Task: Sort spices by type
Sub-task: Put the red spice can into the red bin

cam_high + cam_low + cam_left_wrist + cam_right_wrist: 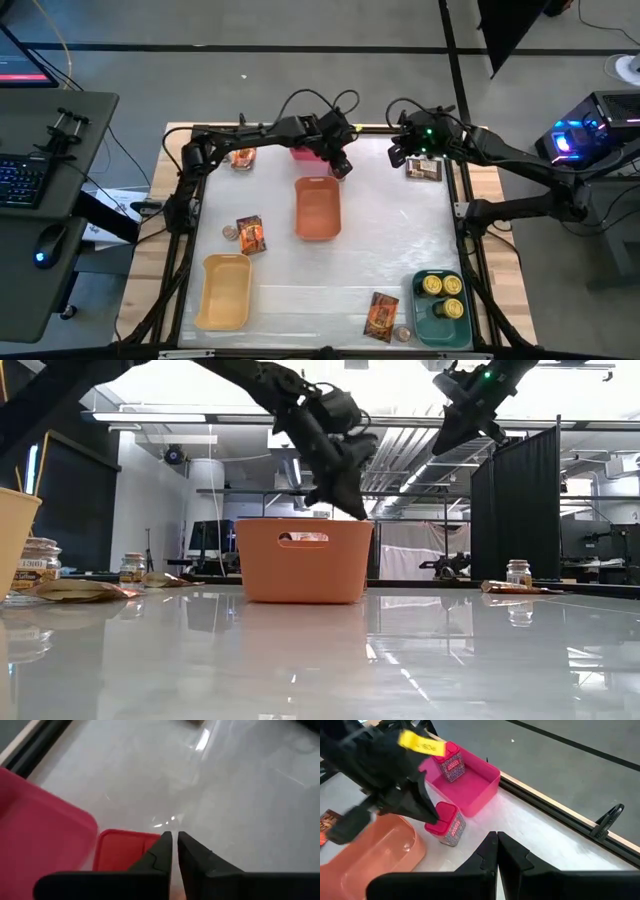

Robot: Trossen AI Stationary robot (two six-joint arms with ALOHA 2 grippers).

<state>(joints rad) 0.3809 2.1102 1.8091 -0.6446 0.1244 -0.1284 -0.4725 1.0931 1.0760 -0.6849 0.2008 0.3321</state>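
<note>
At upper centre of the overhead view, the left end effector (427, 817) is clamped on a red box (447, 825) beside the pink bin (475, 787), presumably to drop it there, while the right end effector (497, 851), fingers together, waits nearby.

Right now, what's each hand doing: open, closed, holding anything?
Left hand: closed, empty, just above the red box standing outside the pink bin.
Right hand: closed, empty, raised over the table's far right.

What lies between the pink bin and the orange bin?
A red box stands there, the left gripper at it; the right wrist view shows this.
</note>
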